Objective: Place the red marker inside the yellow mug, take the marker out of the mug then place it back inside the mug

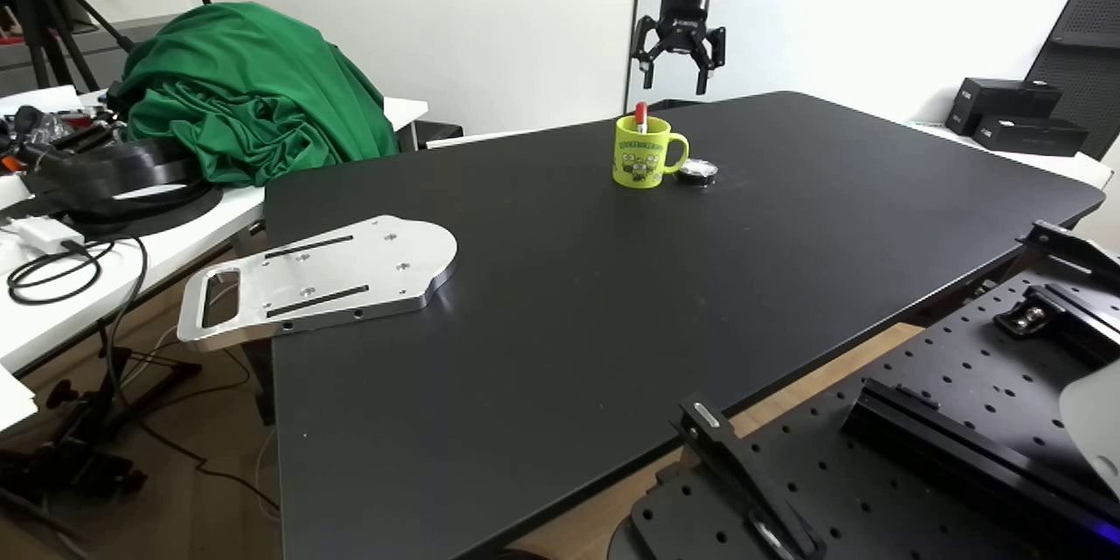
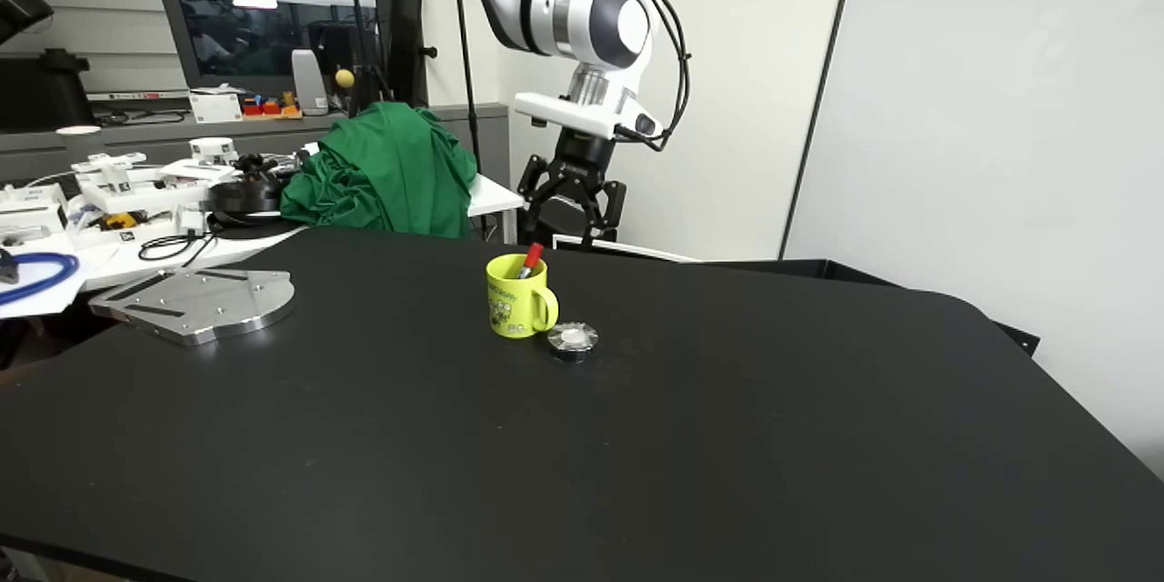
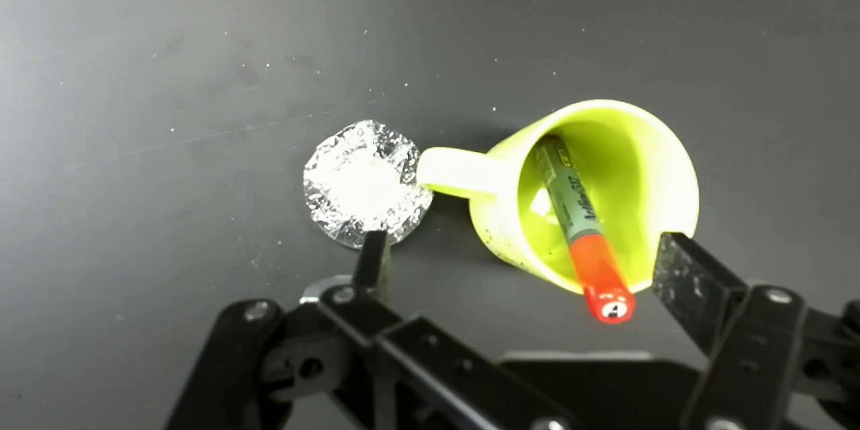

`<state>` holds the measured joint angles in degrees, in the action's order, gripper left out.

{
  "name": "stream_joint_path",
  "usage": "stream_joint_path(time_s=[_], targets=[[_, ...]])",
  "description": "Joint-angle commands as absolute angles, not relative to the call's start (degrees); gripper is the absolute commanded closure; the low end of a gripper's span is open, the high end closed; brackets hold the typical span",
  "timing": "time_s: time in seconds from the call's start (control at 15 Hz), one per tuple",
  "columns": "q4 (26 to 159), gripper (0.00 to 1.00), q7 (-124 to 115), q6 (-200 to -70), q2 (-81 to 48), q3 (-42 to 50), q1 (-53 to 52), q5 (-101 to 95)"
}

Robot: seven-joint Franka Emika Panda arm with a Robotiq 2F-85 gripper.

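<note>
1. Wrist view: nearest the camera, across the bottom of the frame, is the gripper (image 3: 524, 235), released, its fingers spread well apart. Right of centre stands the yellow mug (image 3: 625, 175), the red marker (image 3: 578, 222) tilted inside it, cap poking over the rim toward the bottom of the frame. Left of the mug's handle lies a shiny round object (image 3: 363, 181); whether the two touch, I cannot tell.
2. In an exterior view, a black perforated panel (image 1: 892, 507) fills the lower right. The mug stands on the table (image 1: 542, 385) at upper centre, the marker's red cap above its rim, the gripper higher up. At left a silver plate (image 1: 350, 267) juts past the table's edge; a green cloth (image 1: 254, 96) is heaped at upper left.
3. In an exterior view, the table spans the foreground. The mug stands left of centre, the marker leaning right inside it.
</note>
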<state>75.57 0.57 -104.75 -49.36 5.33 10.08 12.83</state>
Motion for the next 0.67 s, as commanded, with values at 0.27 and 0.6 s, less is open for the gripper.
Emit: stream_joint_path(time_s=[0.27,0.6], targets=[[63.59,0.00,-6.89,-97.73,-56.31,4.82,9.88,11.48],[60.16,0.00,-8.63,-95.83,-59.16,4.50,9.65,11.60]])
